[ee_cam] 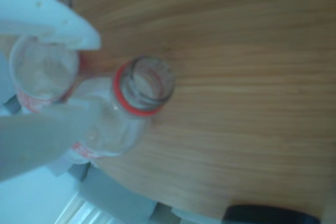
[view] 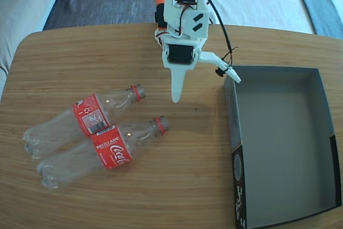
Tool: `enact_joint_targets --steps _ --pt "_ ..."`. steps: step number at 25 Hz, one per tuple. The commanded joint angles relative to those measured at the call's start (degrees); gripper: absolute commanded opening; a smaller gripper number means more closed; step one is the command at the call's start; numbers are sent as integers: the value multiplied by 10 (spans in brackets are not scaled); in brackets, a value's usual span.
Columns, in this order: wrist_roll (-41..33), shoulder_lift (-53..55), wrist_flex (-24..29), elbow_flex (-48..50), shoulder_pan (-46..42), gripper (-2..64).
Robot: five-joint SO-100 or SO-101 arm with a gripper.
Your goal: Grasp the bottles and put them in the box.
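Fixed view is showing two clear plastic bottles lying side by side and touching on the wooden surface (view: 161, 186), both slanting with their necks pointing up and to the right; the upper bottle (view: 86, 119) is wearing a red label with a small white printed panel too fine to read; the lower bottle (view: 102, 151) is carrying a red label reading "RECICLAME" above the white Coca-Cola script; each neck is showing a red ring, and the mouths are looking uncapped. The box (view: 321, 132) is sitting at the right of the surface, well apart from the bottles, dark grey inside, its black left wall bearing small white print that is too small to read; its far right corner is reaching the picture's edge. The white pincer (view: 206, 87) is hanging over bare wood between the bottles and the box, its fingers spread wide apart and holding nothing, one long finger (view: 177, 87) pointing down, the other (view: 225, 68) angling out towards the box's near corner. A broad strip of open wood is lying between the bottle necks and the box wall. Wrist view, blurred, is looking into an open bottle mouth with its red ring (ee_cam: 144, 90); the surface's edge is running along the lower left there.
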Motion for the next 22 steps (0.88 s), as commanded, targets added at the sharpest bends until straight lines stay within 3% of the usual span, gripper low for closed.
enact_joint_targets --steps 1,22 --pt "3 5 -3 -6 4 69" --pt "3 5 -4 -5 -1 69"
